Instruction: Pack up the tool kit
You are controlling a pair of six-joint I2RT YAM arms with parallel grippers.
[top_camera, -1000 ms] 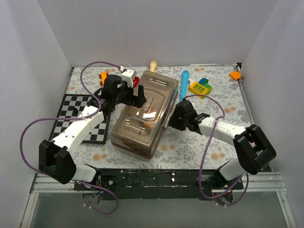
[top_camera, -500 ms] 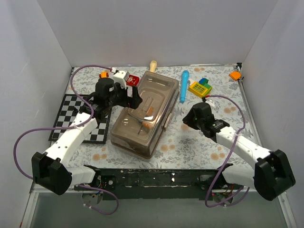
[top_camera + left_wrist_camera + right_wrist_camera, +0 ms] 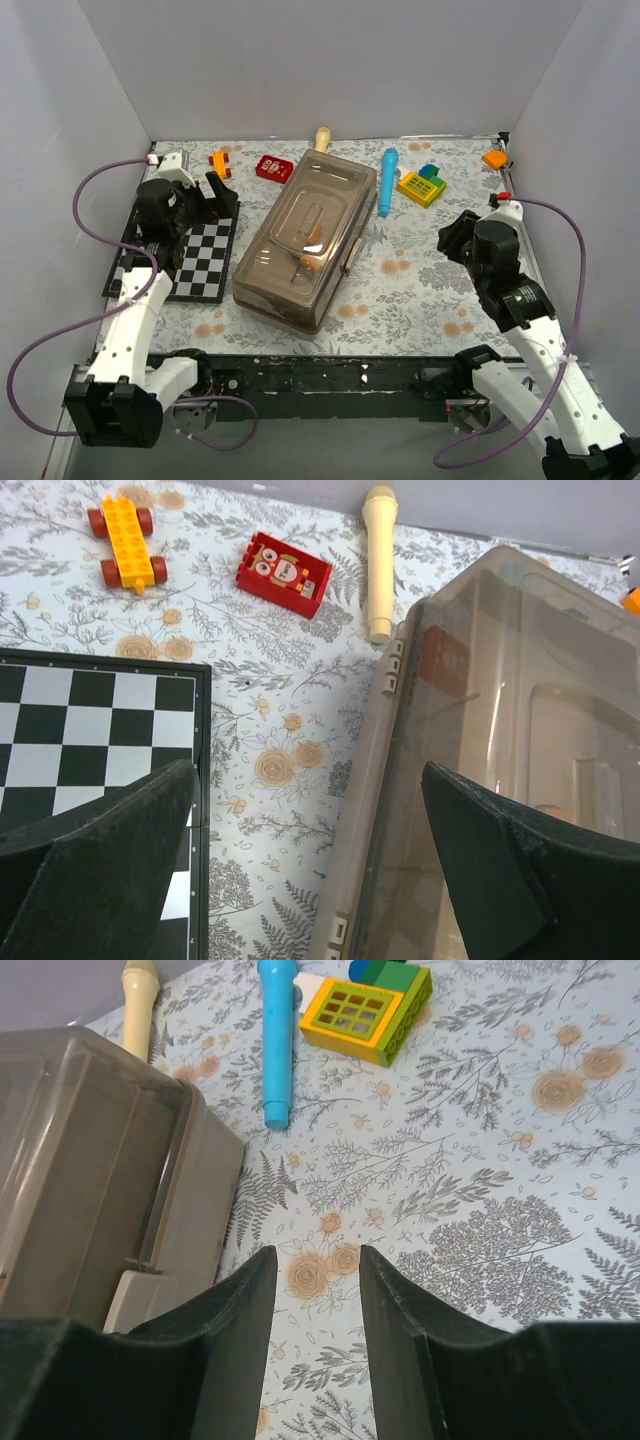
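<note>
Between the two grippers, the toolbox (image 3: 305, 235) lies with its lid closed, touched by neither. Both arms have drawn back from it since a second ago. The left gripper (image 3: 308, 780) now hangs over the chessboard's (image 3: 190, 265) edge, jaws spread wide, empty. The right gripper (image 3: 315, 1255), jaws narrowly parted and empty, has the box to its left.

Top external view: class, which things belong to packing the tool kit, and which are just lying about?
Job: toolbox; orange-handled tools inside it.
Lying about: blue cylinder, yellow toy block, red block, orange wheeled brick, cream stick, checkerboard.
</note>
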